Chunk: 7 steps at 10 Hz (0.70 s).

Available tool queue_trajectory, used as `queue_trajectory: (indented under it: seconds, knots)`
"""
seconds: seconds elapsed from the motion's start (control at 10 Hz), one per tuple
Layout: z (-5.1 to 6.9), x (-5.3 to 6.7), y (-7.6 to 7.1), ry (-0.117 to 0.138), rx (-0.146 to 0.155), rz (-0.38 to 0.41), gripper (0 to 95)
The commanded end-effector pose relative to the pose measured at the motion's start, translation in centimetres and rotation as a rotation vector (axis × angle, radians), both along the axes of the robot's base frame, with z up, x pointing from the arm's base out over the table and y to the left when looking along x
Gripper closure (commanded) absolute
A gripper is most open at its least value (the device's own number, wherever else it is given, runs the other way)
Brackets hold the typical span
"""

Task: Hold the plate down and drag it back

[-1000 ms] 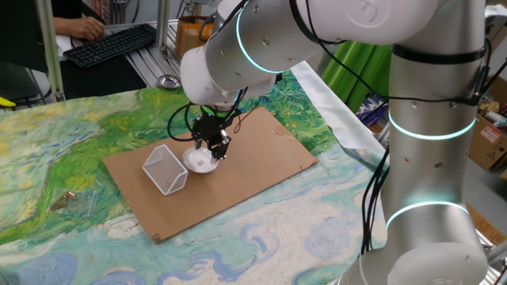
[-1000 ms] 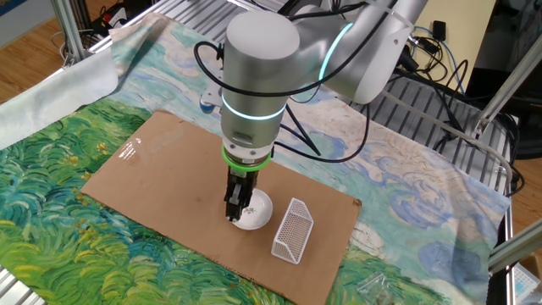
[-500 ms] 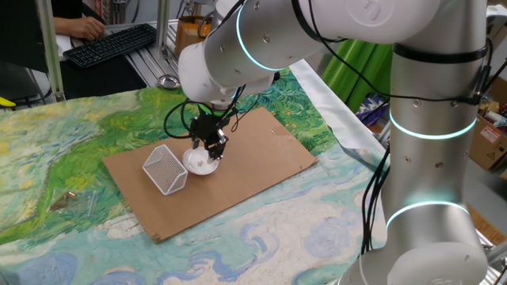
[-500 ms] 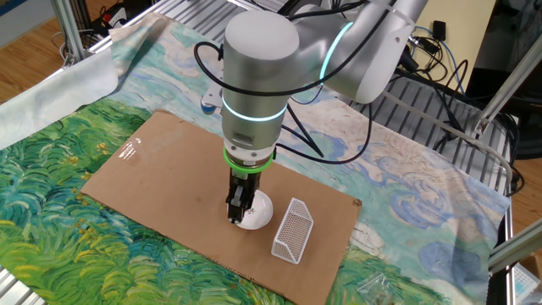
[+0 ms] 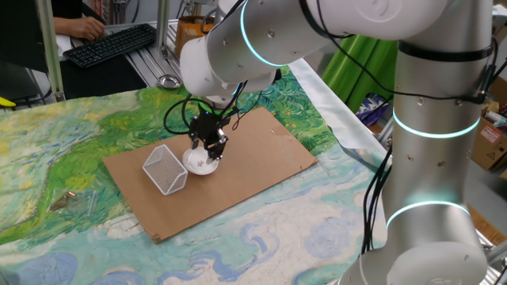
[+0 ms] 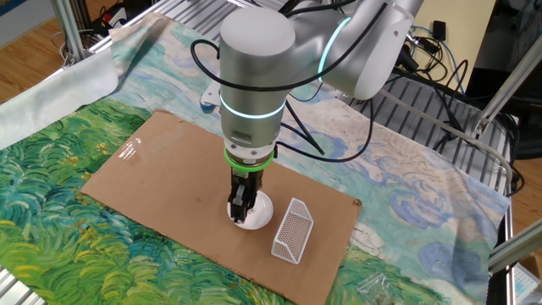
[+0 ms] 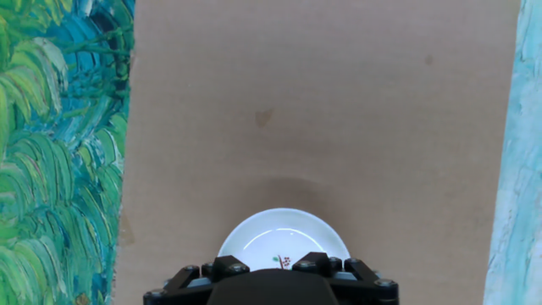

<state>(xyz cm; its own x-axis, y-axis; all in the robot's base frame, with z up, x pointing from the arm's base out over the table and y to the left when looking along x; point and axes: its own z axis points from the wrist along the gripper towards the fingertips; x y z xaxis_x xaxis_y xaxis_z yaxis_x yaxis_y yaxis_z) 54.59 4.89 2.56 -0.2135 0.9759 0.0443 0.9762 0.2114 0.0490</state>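
Small white plate (image 6: 254,212) on brown cardboard sheet (image 6: 161,165), just left of wire basket (image 6: 292,230). Gripper (image 6: 241,206) pointing straight down onto plate, hovering over it; finger spacing impossible to tell.

small round white plate (image 5: 199,162) unmoved beside the white wire-mesh basket (image 5: 165,169), black two-finger gripper (image 6: 241,208) shifted a touch, arm barely repositioned
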Motion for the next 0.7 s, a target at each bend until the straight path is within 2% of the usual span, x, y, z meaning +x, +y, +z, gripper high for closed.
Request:
queue_trajectory:
  seconds: [0.1, 0.2, 0.3, 0.7]
  knots:
    - [-0.1, 0.12, 0.03, -0.001, 0.002, 0.003, 38.0]
    - [-0.12, 0.12, 0.04, -0.002, 0.003, 0.005, 38.0]
    - [-0.13, 0.13, 0.04, -0.002, 0.004, 0.005, 57.0]
    - [-0.24, 0.12, -0.02, -0.003, 0.003, 0.001, 57.0]
